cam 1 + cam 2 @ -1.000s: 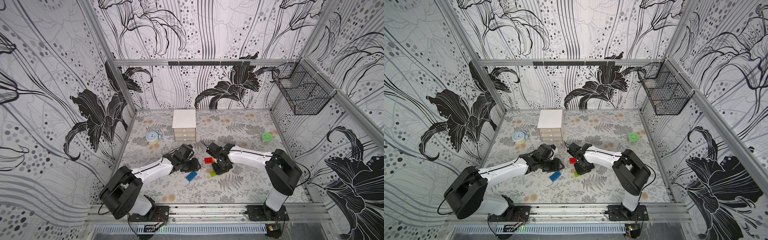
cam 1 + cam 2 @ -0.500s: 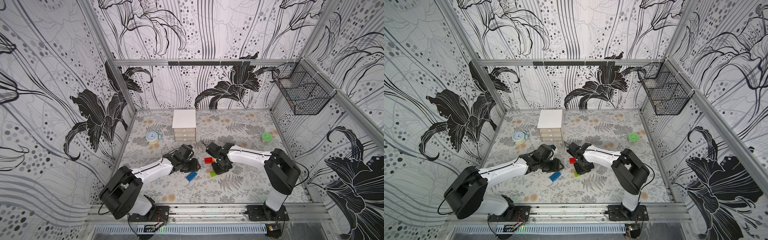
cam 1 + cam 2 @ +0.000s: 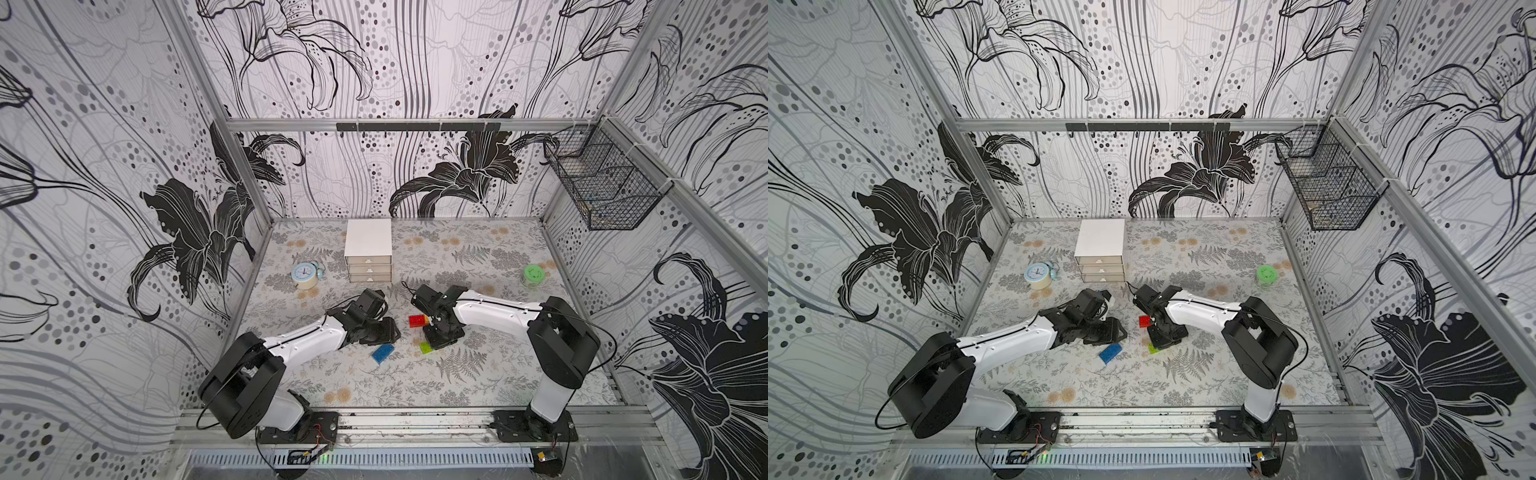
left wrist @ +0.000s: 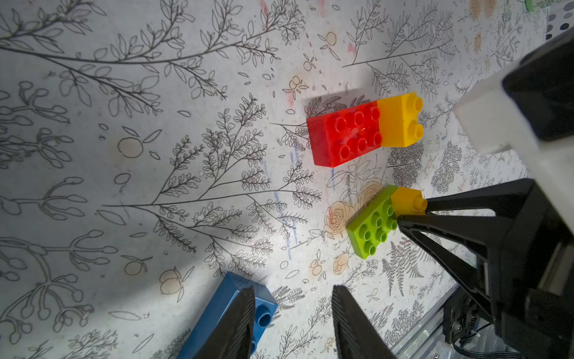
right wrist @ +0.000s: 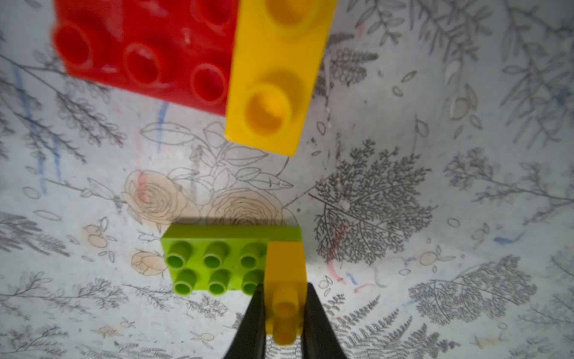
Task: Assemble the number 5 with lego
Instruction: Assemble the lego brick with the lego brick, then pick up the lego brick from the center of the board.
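No shift noted over the last second. The yellow brick (image 5: 284,267) is pinched by the right gripper (image 5: 285,290) on the green brick (image 5: 214,261), right end, mid-table; seating judged unfinished. The left gripper (image 4: 292,290) is parted, empty.

Both arms stretch low and nearly flat over the surface (image 3: 478,374), their wrists converging near its middle. The left arm (image 3: 307,336) reaches in with its forearm angled toward the right arm, and the left gripper (image 4: 292,289) is tipped down close to the surface. Its jaws stand partly apart with a clear gap and nothing between them. The right arm (image 3: 494,309) bends sharply at the wrist, so the right gripper (image 5: 284,287) points steeply downward. Its jaws are pinched tight on the small yellow brick (image 5: 285,264).
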{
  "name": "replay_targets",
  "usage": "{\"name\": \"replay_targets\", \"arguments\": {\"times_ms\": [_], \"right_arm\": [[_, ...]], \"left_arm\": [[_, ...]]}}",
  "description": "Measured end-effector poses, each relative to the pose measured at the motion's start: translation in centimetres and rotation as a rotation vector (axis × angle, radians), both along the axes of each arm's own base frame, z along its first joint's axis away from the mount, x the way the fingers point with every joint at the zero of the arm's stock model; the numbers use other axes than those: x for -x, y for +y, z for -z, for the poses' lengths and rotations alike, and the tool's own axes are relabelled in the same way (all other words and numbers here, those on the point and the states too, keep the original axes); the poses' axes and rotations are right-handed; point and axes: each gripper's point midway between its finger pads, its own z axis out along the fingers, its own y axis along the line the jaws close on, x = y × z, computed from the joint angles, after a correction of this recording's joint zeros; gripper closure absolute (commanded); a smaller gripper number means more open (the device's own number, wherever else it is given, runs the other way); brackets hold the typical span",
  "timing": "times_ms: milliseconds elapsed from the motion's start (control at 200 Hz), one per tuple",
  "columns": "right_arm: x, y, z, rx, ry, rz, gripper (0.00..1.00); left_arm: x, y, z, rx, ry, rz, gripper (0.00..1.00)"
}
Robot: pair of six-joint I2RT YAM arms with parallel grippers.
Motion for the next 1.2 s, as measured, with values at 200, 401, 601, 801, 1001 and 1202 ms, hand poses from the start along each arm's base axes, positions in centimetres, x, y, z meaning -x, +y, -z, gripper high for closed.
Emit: {"name": "replay_targets", "arguments": {"times_ms": [200, 401, 601, 801, 1001, 1202], "right_arm": [[-0.1, -0.2, -0.1, 0.010, -0.008, 0.001, 0.71], [-0.3, -0.4, -1.1, 0.005, -0.035, 0.015, 0.60], [-0.7, 0.0, -3.6, -0.056, -0.089, 0.020, 0.60], [-0.9, 0.3, -6.1, -0.136, -0.158, 0.022, 0.59], [-0.4, -0.2, -5.5, -0.152, -0.170, 0.028, 0.56], [-0.3, -0.5, -5.3, -0.171, -0.184, 0.046, 0.50]], "left_arm": [[-0.1, 0.1, -0.1, -0.011, -0.005, 0.001, 0.50], [-0.2, 0.3, -0.3, -0.027, -0.012, 0.002, 0.43], [-0.2, 0.3, -1.1, -0.035, -0.019, 0.017, 0.45], [-0.2, 0.5, -1.5, -0.064, -0.023, 0.041, 0.47], [0.4, 1.2, -1.0, -0.098, -0.005, 0.059, 0.44], [0.5, 1.2, -0.7, -0.109, 0.000, 0.068, 0.42]]}}
